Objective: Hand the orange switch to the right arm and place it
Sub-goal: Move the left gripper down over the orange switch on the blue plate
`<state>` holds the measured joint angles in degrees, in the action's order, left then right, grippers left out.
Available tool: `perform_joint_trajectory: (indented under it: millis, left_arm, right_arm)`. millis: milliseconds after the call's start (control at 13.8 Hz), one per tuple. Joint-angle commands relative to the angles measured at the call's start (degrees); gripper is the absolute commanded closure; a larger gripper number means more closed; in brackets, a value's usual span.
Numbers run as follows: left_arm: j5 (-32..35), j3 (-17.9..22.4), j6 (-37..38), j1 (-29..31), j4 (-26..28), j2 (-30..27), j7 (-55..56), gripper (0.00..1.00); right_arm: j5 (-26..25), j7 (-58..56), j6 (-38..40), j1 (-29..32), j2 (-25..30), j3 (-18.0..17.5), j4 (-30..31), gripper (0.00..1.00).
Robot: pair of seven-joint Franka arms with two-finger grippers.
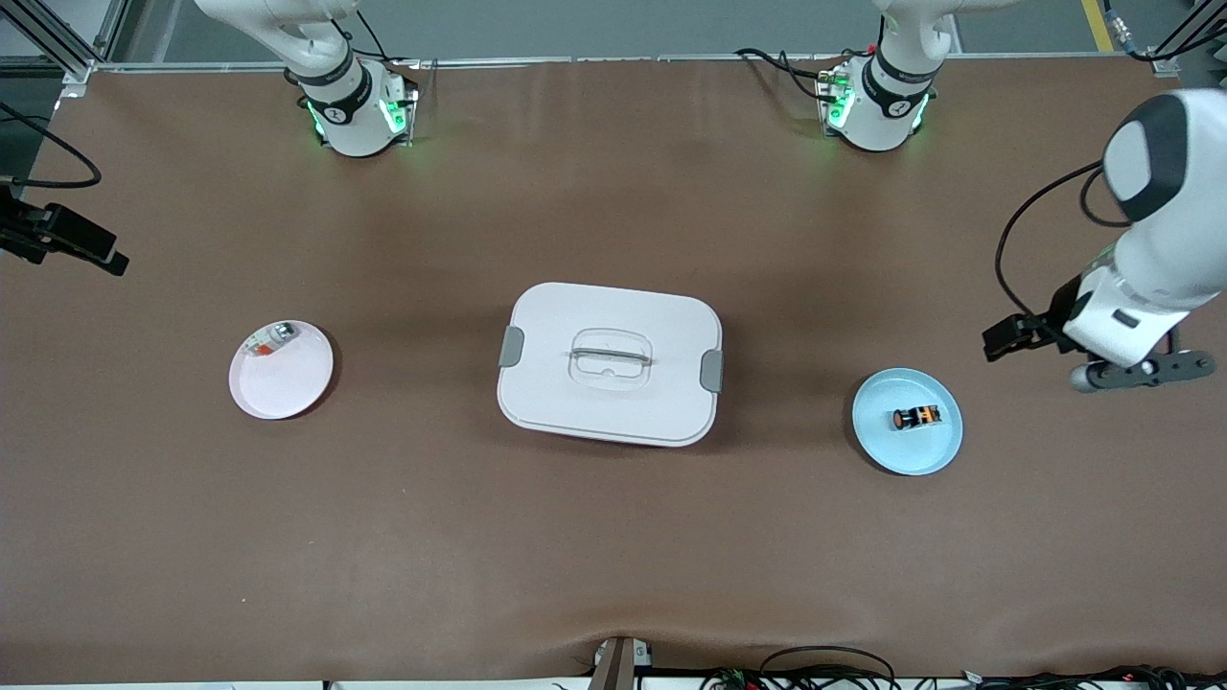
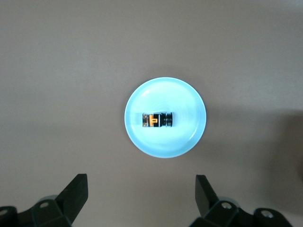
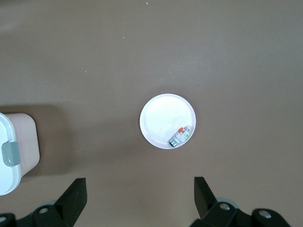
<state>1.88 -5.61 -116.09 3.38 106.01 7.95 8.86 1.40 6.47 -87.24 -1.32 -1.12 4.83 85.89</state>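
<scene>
Status: nothing of the task is done yet. The orange switch [image 1: 915, 417] lies on its side in the blue plate [image 1: 944, 450], toward the left arm's end of the counter [image 1: 613, 537], untouched.

My left claw [image 2: 141, 198] hangs high over that plate, fingers spread wide and empty; the switch sits centred between them in the left wrist view. My right claw [image 3: 140, 198] waits over the white plate [image 1: 297, 388] at the right arm's end of the counter, likewise wide and holding nothing. That plate carries only a small silvery part with a red patch [image 1: 270, 340] at its rim.

Remaining, as I judge it: descend and pick up the switch with the left claw, hand it to the right claw, then set it down.

Surface: a brown mat, flat, slightly rippled at the edge nearest the front camera. A closed white lidded box [image 1: 610, 362] with grey clasps stands mid-counter, between the two plates. Cables run along the counter's edges; aluminium framing shows at one corner.
</scene>
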Motion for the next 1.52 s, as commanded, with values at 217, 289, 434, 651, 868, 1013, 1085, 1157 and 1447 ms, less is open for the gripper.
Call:
perform_joint_trajectory:
  millis: [217,289,434,651,868,1013,1085,1157,1447]
  left_arm:
    - [0.9,-0.2,-4.7,0.4,1.8,4.2,-0.6,0.00]
    - [0.9,-0.2,-5.2,0.5,1.8,5.0,-0.6,0.00]
    - [1.6,-0.2,-6.7,0.6,1.8,6.9,-0.7,0.00]
    - [3.2,-0.2,-9.2,0.6,1.7,9.4,-0.7,0.00]
    - [3.2,-0.2,-11.2,0.6,1.7,11.3,-0.6,0.00]
    - [3.2,-0.2,-12.0,0.6,1.7,12.3,-0.6,0.00]
    - [3.2,-0.2,-12.0,0.6,1.7,12.6,-0.6,0.00]
    - [3.2,-0.2,-12.2,0.6,1.7,13.0,-0.6,0.00]
    - [3.2,-0.2,-14.0,0.8,1.7,15.4,-0.6,0.00]
  right_arm:
    - [0.0,0.2,0.7,-0.5,-0.4,0.4,-1.3,0.00]
    - [0.0,0.2,0.8,-0.5,-0.4,0.4,-1.3,0.00]
    - [0.0,0.2,0.7,-0.6,-0.4,0.4,-1.3,0.00]
    - [0.0,0.2,0.7,-0.5,-0.4,0.4,-1.3,0.00]
    - [0.0,0.2,0.7,-0.5,-0.4,0.4,-1.3,0.00]
    - [0.0,0.2,0.8,-0.5,-0.4,0.4,-1.3,0.00]
    - [0.0,0.2,0.8,-0.5,-0.4,0.4,-1.3,0.00]
    - [0.0,0.2,0.7,-0.5,-0.4,0.4,-1.3,0.00]
    - [0.0,0.2,0.7,-0.6,-0.4,0.4,-1.3,0.00]
